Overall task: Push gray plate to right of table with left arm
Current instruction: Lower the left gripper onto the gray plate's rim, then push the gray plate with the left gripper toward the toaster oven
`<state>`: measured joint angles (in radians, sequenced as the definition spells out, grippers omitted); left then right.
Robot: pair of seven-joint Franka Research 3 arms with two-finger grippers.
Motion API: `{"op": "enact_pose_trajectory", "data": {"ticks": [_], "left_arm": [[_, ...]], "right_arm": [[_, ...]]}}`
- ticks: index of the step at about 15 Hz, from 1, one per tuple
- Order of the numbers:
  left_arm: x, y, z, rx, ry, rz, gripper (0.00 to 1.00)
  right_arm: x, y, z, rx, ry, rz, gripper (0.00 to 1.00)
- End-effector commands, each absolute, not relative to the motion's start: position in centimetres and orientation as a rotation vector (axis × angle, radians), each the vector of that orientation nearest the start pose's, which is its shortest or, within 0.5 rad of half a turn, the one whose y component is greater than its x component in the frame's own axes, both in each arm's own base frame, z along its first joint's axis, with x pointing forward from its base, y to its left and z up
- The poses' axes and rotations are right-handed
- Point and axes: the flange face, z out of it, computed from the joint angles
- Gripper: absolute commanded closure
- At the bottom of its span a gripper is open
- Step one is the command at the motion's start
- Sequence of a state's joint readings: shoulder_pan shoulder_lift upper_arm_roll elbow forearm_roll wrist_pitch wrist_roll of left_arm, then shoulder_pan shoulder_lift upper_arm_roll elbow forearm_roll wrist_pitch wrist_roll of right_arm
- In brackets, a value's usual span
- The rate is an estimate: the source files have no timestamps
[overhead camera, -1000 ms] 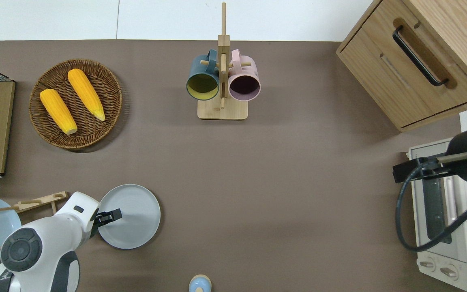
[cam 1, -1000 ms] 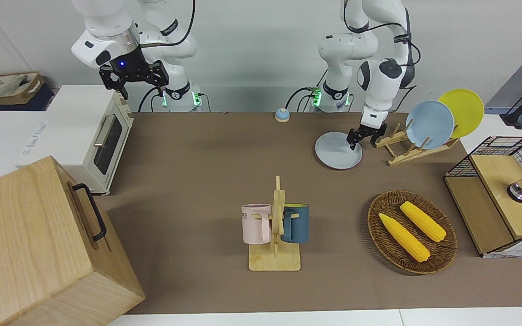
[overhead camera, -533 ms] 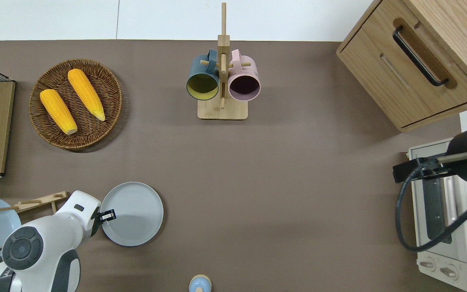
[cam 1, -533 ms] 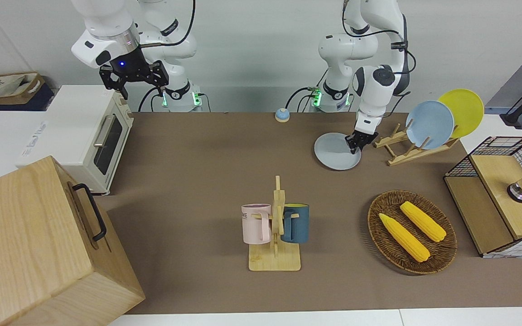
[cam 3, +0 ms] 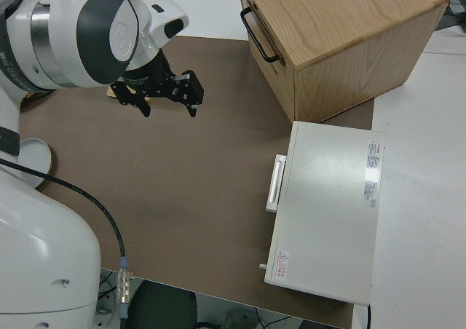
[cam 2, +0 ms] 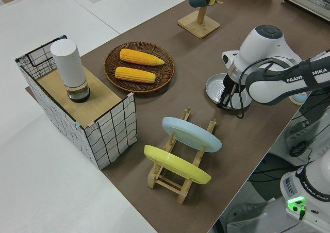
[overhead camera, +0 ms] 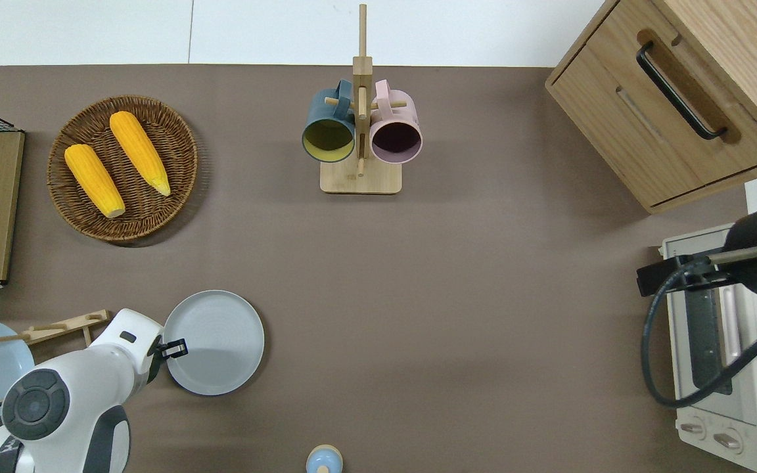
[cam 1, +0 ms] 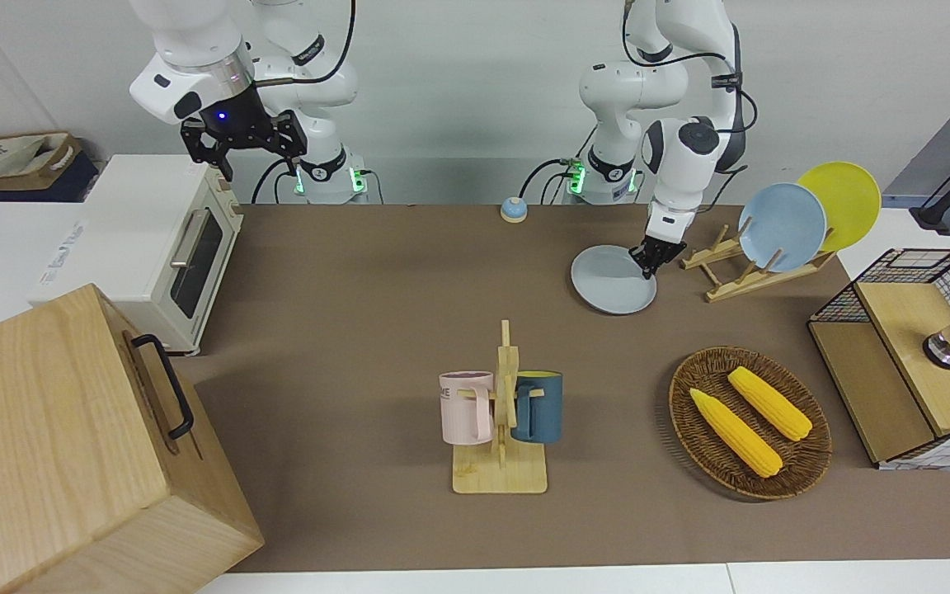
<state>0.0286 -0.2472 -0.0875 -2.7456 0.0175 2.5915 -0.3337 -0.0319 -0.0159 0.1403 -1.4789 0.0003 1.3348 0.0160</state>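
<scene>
Step in hand: the push itself, judged from the left tool sitting low at the rim of the gray plate on the side toward the left arm's end of the tabletop.
Left tool state: the fingers look drawn close together at the plate's edge, pinching the rim; they read as a grip rather than a blunt pusher.
Left arm: the left arm bends down from its base to the plate.
Gray plate position: flat on the tabletop, near the robots, just beside the wooden plate rack and nearer to the robots than the wicker basket of corn.
Progress: early, as I judge it; the plate lies well apart from the right arm's end, where the toaster oven and wooden box stand.
Next move: a steady low sweep toward the right arm's end, contact kept on the rim so the plate slides rather than spins away.
Path: open brown surface ahead; the small bell lies nearer to the robots than the line of travel, the mug stand farther.
Right arm: parked, its tool spread wide.
</scene>
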Motion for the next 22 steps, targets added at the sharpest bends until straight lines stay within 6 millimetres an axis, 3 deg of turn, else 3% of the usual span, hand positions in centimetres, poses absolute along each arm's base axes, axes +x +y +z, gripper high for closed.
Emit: {"op": "enact_pose_trajectory", "data": {"ticks": [1, 6, 12, 13, 19, 22], "left_arm": [[39.6, -2.4, 29.3, -3.090, -0.430, -0.123, 1.00], [40.1, -4.5, 28.8, -3.081, -0.472, -0.110, 1.00], [40.1, -14.0, 27.6, -3.058, -0.603, -0.093, 1.00], [39.8, -16.8, 27.8, -3.059, -0.641, -0.103, 1.00], [37.8, -26.7, 29.2, -3.070, -0.773, -0.119, 1.00], [37.0, -30.0, 29.6, -3.077, -0.802, -0.090, 1.00]], "right_arm": [[51.8, 5.7, 66.0, -3.139, -0.124, 0.208, 0.017], [51.8, 5.7, 66.0, -3.139, -0.124, 0.208, 0.017], [51.8, 5.6, 66.0, -3.139, -0.121, 0.208, 0.017], [51.8, 5.7, 66.0, -3.139, -0.124, 0.208, 0.017], [51.8, 5.7, 66.0, -3.139, -0.124, 0.208, 0.017], [51.8, 5.7, 66.0, -3.140, -0.121, 0.208, 0.017]]}}
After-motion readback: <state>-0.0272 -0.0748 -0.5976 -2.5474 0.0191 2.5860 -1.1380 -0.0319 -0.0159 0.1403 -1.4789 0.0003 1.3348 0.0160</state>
